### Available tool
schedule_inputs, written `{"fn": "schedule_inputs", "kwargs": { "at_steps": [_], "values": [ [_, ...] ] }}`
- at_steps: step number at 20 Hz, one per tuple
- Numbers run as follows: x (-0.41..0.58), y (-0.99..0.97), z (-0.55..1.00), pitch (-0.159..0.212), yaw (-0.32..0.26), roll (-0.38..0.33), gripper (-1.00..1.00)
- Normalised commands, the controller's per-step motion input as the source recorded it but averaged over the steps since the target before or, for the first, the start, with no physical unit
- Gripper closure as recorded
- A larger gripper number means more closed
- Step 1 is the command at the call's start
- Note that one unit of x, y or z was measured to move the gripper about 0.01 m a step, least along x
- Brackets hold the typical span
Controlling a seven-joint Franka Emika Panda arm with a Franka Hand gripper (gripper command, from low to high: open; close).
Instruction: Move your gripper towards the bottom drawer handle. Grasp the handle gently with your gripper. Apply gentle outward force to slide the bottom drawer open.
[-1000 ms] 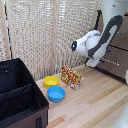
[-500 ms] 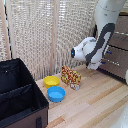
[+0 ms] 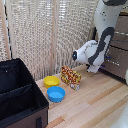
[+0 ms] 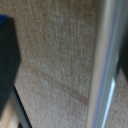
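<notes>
From the exterior view I have the white arm (image 3: 105, 35) coming down from the top at the exterior view's right, with its blocky head bent over near the dark brown drawer unit (image 3: 118, 52). The claw (image 3: 103, 61) sits at the lower end of that head, close in front of the drawer fronts. Its fingers are spread wide, and they have hold of nothing; they are small and partly hidden by the head.

The bottom drawer (image 3: 116, 67) is the lowest dark front at the exterior view's right edge, just above the wooden table top (image 3: 90, 107). Its handle (image 3: 111, 63) shows only as a thin pale line on that front, just beside the claw. I cannot tell whether they touch.

In the wrist view, a blurred silver bar (image 4: 102, 65) runs the length of the picture, very close to the lens, with woven beige material (image 4: 55, 55) behind it and a dark blue-edged shape (image 4: 7, 55) at one side.

On the table top, well apart from the drawers, stand a yellow bowl (image 3: 51, 81), a blue bowl (image 3: 56, 93) touching it, and a patterned orange box (image 3: 71, 76). A black fabric bin (image 3: 20, 95) fills the corner at the exterior view's left. A slatted blind (image 3: 50, 30) hangs behind.
</notes>
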Motion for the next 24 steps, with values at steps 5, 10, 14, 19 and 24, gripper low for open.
{"fn": "schedule_inputs", "kwargs": {
  "at_steps": [5, 10, 14, 19, 24],
  "values": [
    [0.000, 0.00, 0.00, 0.000, 0.008, 0.000, 1.00],
    [0.090, 0.38, -0.04, 0.000, 0.004, -0.001, 1.00],
    [0.310, 0.78, -0.12, 0.000, -0.017, 0.000, 1.00],
    [0.389, 0.92, -0.22, 0.000, -0.026, 0.000, 1.00],
    [0.392, 0.95, -0.36, 0.004, -0.004, 0.000, 1.00]
  ]
}}
